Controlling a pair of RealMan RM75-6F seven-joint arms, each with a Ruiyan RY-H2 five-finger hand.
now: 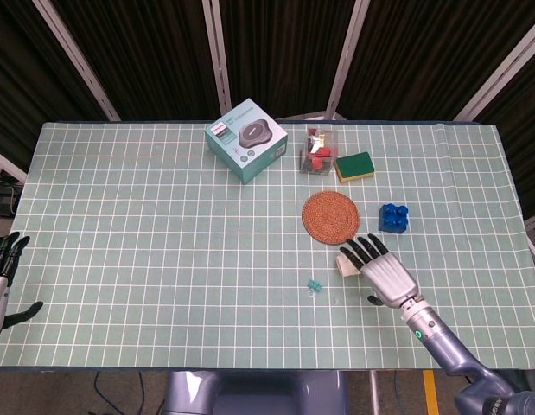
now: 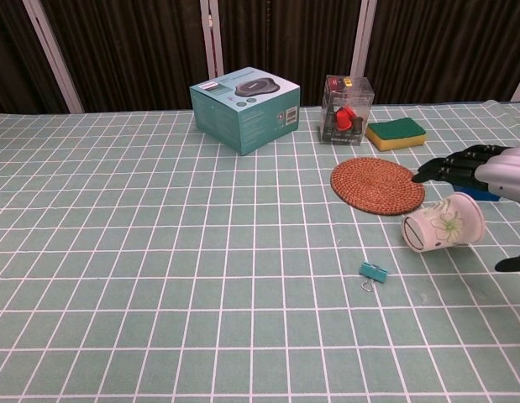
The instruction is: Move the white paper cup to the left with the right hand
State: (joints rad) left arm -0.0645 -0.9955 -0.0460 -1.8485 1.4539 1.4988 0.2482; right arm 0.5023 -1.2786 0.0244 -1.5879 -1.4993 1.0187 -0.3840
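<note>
White, with a leaf print, the cup [image 2: 442,224] lies on its side on the green gridded worktop [image 2: 159,252], its closed base turned toward the left of the chest view. It rests just in front of the woven mat [image 2: 377,185], with a small teal clip [image 2: 373,272] near it on the cloth. The right hand [image 1: 384,272] hangs over the cup with its fingers [image 2: 449,165] stretched out flat and spread, holding nothing; in the chest view the fingertips reach above the cup without gripping it, and I cannot tell whether the palm touches it. From the head view the hand covers part of the cup, and its left end shows. Blue blocks [image 1: 393,217] sit just beyond the hand. Farther back stand a teal box [image 2: 244,108], a clear case [image 2: 346,110] with red pieces inside, and a green sponge [image 2: 396,133]. The left hand [image 1: 1,277] shows at the worktop's far left edge, fingers apart and empty.
</note>
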